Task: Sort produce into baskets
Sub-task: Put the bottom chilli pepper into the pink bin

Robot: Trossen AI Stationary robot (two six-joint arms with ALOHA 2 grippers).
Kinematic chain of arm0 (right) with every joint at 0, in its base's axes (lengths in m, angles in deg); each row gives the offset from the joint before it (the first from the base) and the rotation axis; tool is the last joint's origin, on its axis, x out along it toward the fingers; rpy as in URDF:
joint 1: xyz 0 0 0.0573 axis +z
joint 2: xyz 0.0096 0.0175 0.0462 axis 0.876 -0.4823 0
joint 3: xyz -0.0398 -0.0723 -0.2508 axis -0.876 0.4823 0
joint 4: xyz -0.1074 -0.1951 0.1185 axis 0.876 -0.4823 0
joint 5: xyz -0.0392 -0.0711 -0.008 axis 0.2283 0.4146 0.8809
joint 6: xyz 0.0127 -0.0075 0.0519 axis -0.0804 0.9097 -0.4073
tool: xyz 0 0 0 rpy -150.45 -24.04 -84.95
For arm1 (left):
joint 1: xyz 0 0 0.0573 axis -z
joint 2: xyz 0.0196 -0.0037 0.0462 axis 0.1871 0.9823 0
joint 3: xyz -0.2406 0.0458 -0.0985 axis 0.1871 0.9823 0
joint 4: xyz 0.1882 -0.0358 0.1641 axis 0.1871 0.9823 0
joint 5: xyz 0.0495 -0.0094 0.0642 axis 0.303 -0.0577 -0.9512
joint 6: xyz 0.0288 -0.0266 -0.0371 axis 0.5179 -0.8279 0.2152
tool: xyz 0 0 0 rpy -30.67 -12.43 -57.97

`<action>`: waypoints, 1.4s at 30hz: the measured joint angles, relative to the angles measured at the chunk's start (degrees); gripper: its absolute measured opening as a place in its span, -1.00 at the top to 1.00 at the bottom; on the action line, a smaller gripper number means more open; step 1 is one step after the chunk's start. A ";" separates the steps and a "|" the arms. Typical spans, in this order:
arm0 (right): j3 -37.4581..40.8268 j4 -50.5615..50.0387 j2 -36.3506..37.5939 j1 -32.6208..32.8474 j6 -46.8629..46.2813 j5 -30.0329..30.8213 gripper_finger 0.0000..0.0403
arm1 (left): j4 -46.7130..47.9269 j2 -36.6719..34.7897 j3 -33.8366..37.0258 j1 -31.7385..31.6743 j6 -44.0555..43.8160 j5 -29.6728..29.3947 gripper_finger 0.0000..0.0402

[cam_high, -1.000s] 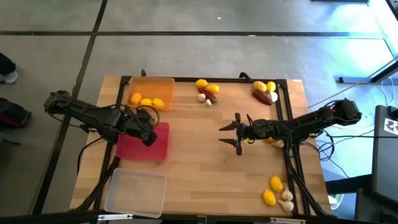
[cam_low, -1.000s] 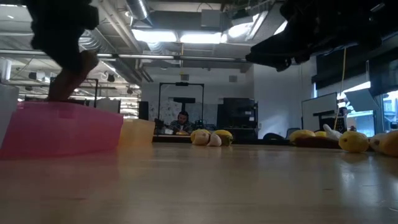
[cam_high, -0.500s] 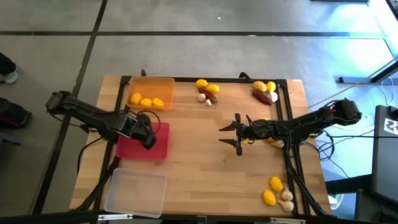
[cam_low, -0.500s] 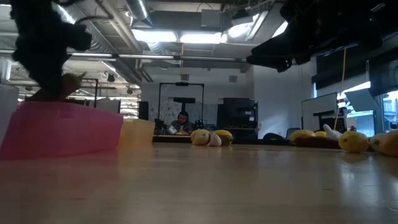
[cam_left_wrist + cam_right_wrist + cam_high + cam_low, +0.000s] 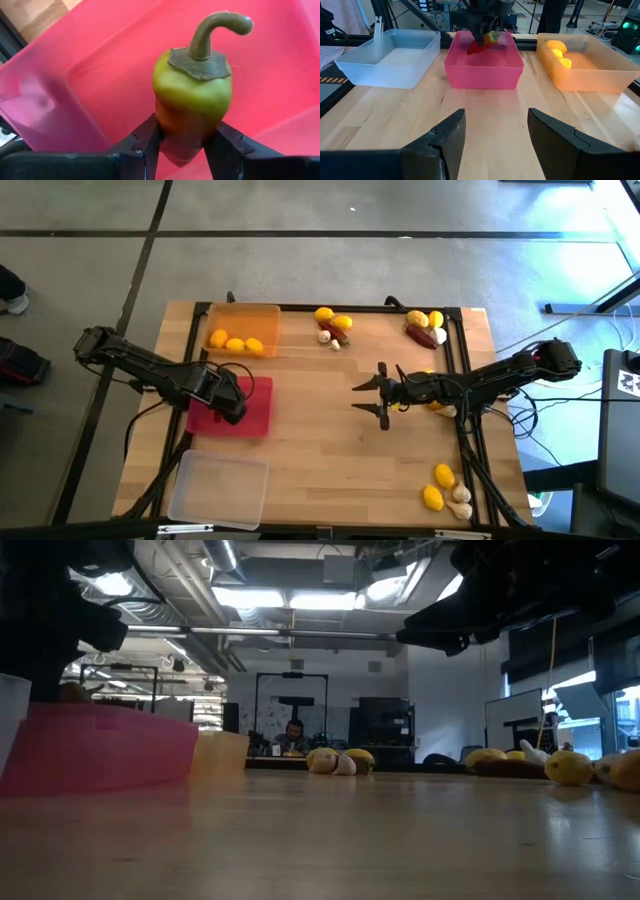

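Note:
My left gripper [image 5: 228, 406] points down into the pink basket [image 5: 258, 412] and is shut on a pepper [image 5: 192, 95] with a green-yellow top, a curled stem and a reddish lower body. The right wrist view shows that pepper [image 5: 490, 38] partly inside the pink basket [image 5: 484, 70]. The orange basket [image 5: 243, 330] holds three lemons. The clear basket [image 5: 218, 490] stands at the near left. My right gripper [image 5: 380, 392] hovers open over the table's middle, nothing between its fingers [image 5: 445, 135]. My left gripper pinches the pepper's narrow reddish lower body [image 5: 170, 127] between its two fingers, coming from above. The stem end [image 5: 215, 25] sticks out past the fingertips, over the basket's floor. Whether the pepper touches the floor, I cannot tell.
Loose lemons, garlic and peppers lie in clusters at the far middle [image 5: 332, 326], the far right [image 5: 426, 328], the near right corner [image 5: 448, 488] and under my right arm [image 5: 437, 404]. Bare wood lies between the baskets and my right gripper.
My left gripper has sunk into the pink basket with the pepper, shifting a little toward the table's left edge and turning at the wrist. The pepper now sits partly below the basket's rim. My right arm has kept still.

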 joint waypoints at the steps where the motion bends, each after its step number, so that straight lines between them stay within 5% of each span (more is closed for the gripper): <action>1: 0.00 -0.04 0.00 0.00 0.00 0.00 -0.04 | -0.02 0.00 0.00 0.00 0.06 0.00 0.38; 26: 0.00 -0.99 0.00 0.00 0.41 0.52 -0.04 | -2.12 1.06 1.75 0.23 3.34 3.35 0.37; 42: 0.00 -0.99 0.00 0.00 0.48 0.63 -0.04 | -1.96 -0.48 1.40 -0.04 5.38 3.85 -0.02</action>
